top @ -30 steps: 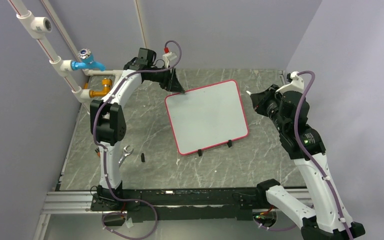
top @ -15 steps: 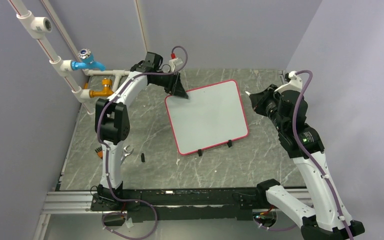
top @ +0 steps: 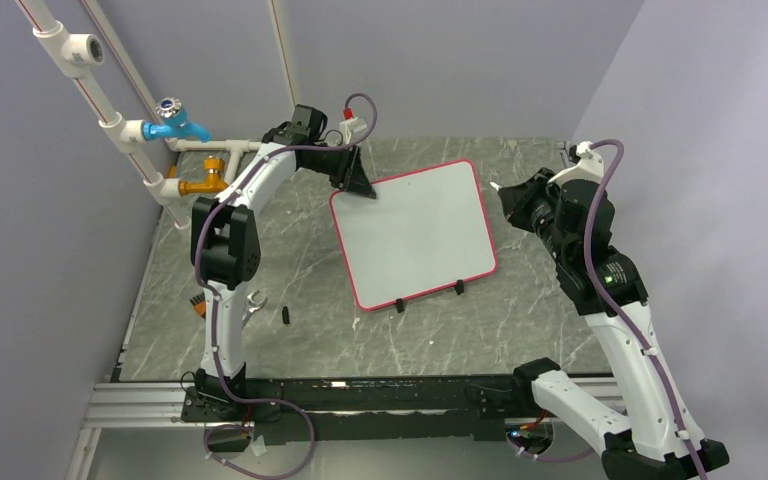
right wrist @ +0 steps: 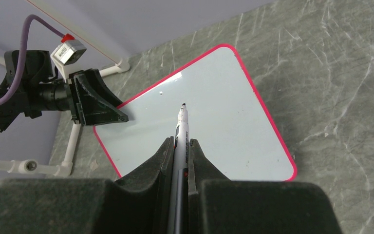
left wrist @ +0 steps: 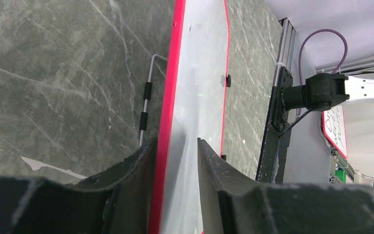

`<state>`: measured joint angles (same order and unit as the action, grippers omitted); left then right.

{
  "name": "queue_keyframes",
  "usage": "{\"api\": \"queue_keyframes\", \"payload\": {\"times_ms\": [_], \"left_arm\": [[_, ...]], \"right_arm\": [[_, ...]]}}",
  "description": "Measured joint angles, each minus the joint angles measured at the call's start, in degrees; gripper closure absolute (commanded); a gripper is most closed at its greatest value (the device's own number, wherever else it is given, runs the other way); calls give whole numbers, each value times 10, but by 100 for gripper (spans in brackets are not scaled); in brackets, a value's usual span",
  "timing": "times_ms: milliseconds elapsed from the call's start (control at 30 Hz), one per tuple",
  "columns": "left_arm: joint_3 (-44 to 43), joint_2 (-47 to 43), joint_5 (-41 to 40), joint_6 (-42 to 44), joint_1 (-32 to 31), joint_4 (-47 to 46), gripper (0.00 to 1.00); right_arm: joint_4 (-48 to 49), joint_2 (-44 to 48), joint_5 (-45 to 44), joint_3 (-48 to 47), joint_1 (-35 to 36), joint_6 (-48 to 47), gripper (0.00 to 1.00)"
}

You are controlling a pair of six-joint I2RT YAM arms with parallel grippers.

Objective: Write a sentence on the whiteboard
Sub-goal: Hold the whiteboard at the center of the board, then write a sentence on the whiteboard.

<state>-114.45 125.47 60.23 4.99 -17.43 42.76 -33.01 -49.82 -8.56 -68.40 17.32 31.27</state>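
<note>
Now, left tool (left wrist: 176, 142) astride whiteboard (top: 415, 235) corner, grip unclear, right tool (right wrist: 180, 141) clamped on marker (right wrist: 181, 119).

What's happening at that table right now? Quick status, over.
Left gripper open, straddling corner of whiteboard. Right gripper shut on marker, tip uncapped, short of board. Whiteboard blank, nothing written yet. Nothing blocking it.
</note>
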Motion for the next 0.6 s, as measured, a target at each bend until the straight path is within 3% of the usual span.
{"api": "queue_keyframes", "payload": {"times_ms": [267, 600], "left_arm": [[0, 0, 7, 10, 0, 13, 86], [-3, 0, 38, 10, 0, 26, 100]], "right_arm": [[0, 0, 1, 0, 0, 0, 100], [1, 0, 5, 2, 0, 0, 100]]}}
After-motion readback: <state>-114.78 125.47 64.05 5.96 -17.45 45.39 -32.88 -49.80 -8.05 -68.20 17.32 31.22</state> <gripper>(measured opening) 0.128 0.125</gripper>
